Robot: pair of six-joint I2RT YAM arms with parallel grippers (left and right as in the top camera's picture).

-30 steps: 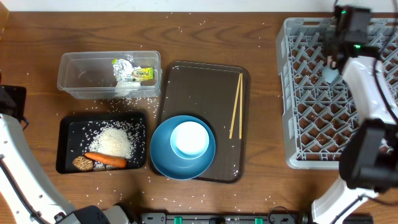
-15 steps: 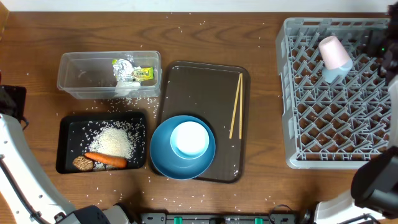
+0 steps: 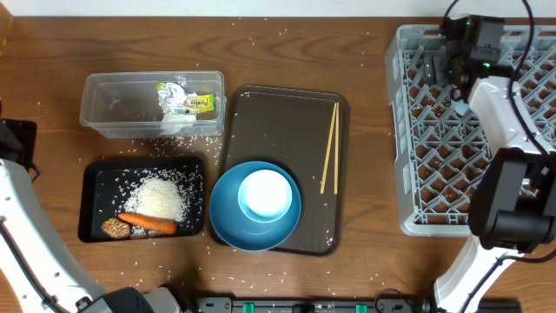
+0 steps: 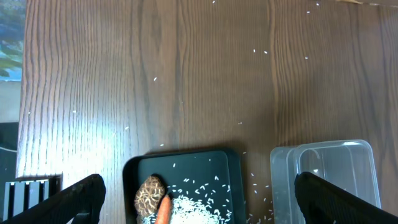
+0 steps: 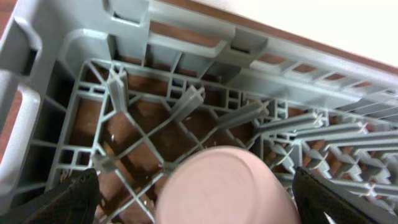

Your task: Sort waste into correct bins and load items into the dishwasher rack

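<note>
The pink cup (image 5: 224,186) is lying in the rack (image 5: 186,93) between the fingers of the wide-open, empty right pincer (image 5: 196,180); overhead, the arm (image 3: 512,113) is covering it.

Bins: two, being one clear tub (image 3: 113,109) and one black tray (image 3: 88,204)
One brown serving tray (image 3: 278,130)
One blue plate (image 3: 224,223), one white bowl (image 3: 265,194)
Chopsticks (image 3: 330,148): two
Cups: two, being one pinkish cup (image 5: 224,186) and one light-blue cup (image 3: 457,104), mostly hidden
One rack (image 3: 434,191)
Waste: one carrot (image 3: 148,223), one brown lump (image 3: 115,228), one wrapper (image 3: 182,100), one rice heap (image 3: 161,197); loose grains across counter (image 3: 287,52) too many to count
</note>
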